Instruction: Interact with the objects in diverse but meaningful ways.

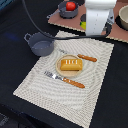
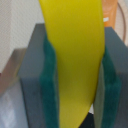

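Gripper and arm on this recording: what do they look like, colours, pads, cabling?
The gripper has dark grey blocky fingers lined with green textured pads. In the exterior view the arm's end is a white casing, and a black cable loops from it.

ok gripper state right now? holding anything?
Gripper: closed on the yellow banana, which sits clamped between the green pads in the wrist view.
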Available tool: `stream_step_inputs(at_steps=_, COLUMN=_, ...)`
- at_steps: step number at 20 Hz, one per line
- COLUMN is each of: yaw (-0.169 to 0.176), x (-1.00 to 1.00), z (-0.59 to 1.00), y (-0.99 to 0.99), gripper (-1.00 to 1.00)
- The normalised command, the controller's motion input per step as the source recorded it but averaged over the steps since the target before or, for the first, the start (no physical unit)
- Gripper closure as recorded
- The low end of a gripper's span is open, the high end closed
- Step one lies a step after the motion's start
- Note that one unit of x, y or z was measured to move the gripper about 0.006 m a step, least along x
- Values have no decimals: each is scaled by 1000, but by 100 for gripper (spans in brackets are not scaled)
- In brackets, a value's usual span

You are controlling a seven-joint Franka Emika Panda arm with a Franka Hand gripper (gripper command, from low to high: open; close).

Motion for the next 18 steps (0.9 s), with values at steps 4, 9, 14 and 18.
stream_step_inputs(at_steps=4, yaw=32, x=-539, z=-403, y=736, gripper=100)
stream_step_inputs(at_steps=9, yaw=39, x=-579, z=-485, y=686, gripper=100)
stream_step_inputs(at_steps=14, yaw=49, x=-630, z=-537, y=609, gripper=100)
stream_step_inputs(at_steps=18, yaw=46, x=-606, z=-596, y=391, gripper=100)
